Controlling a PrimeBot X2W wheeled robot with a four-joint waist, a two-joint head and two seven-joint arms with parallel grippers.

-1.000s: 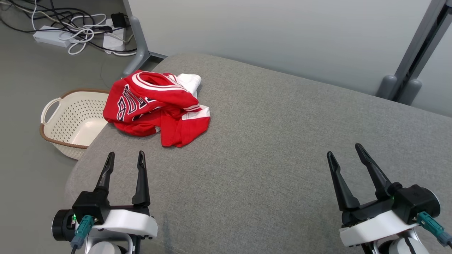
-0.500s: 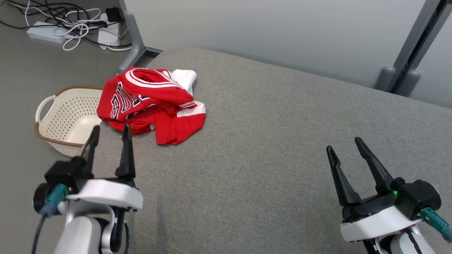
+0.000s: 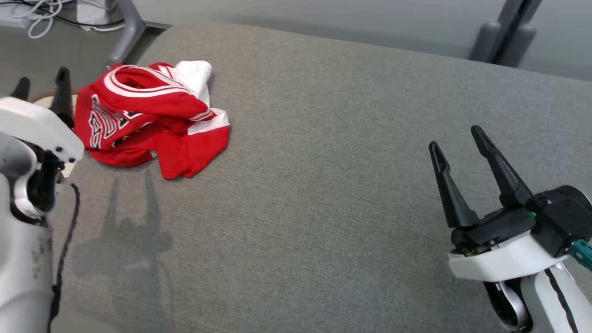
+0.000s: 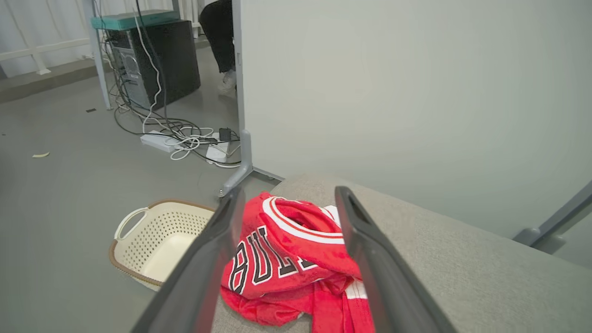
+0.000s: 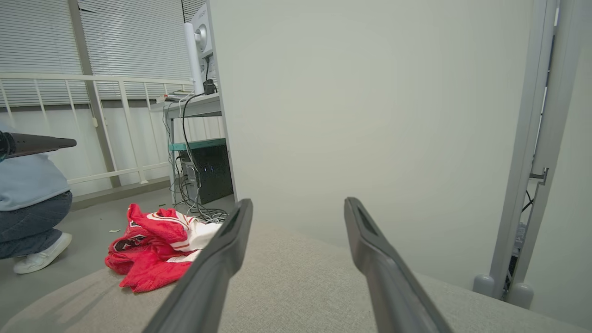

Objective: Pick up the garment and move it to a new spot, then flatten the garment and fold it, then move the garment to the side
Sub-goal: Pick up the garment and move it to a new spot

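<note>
The garment (image 3: 148,115) is a crumpled red jersey with white trim and dark lettering, lying at the far left end of the grey cushioned surface (image 3: 323,162). My left gripper (image 3: 41,83) is raised at the view's left edge, just left of the jersey, open and empty. In the left wrist view the garment (image 4: 286,259) lies ahead, between and below the spread fingers of the left gripper (image 4: 287,194). My right gripper (image 3: 455,138) hovers open and empty at the lower right, far from the jersey. The right wrist view shows the garment (image 5: 152,249) far off to the left of the right gripper (image 5: 298,202).
A cream perforated basket (image 4: 157,236) stands on the floor beside the cushion's left end. Cables and a power strip (image 4: 175,138) lie near a partition foot. A pale partition wall (image 4: 393,92) runs behind the cushion. A person (image 5: 27,199) crouches on the floor at the left.
The head camera has tilted, shifting the whole picture. My left arm has risen and reached forward to beside the jersey. The right gripper has moved a little. The garment has not moved.
</note>
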